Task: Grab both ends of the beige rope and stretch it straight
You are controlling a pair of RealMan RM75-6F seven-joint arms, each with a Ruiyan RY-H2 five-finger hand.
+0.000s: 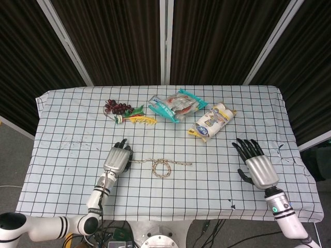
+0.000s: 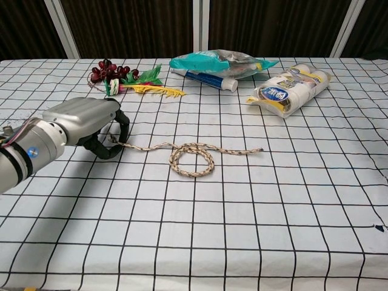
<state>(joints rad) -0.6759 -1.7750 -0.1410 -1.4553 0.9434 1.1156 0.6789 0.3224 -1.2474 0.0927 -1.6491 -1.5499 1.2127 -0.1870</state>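
The beige rope (image 1: 162,167) (image 2: 193,159) lies on the checked tablecloth (image 1: 67,129) with a loop in its middle. Its right end (image 2: 260,150) lies free on the cloth. My left hand (image 1: 118,159) (image 2: 91,124) rests at the rope's left end, fingers curled around it and gripping it. My right hand (image 1: 256,165) hovers over the right side of the table with its fingers spread, holding nothing, well to the right of the free end. The chest view does not show the right hand.
At the back of the table lie a bunch of dark grapes with green and yellow pieces (image 1: 126,111) (image 2: 130,82), a teal bag (image 1: 176,105) (image 2: 221,65) and a yellow-white pack (image 1: 212,121) (image 2: 291,88). Dark curtains stand behind the table.
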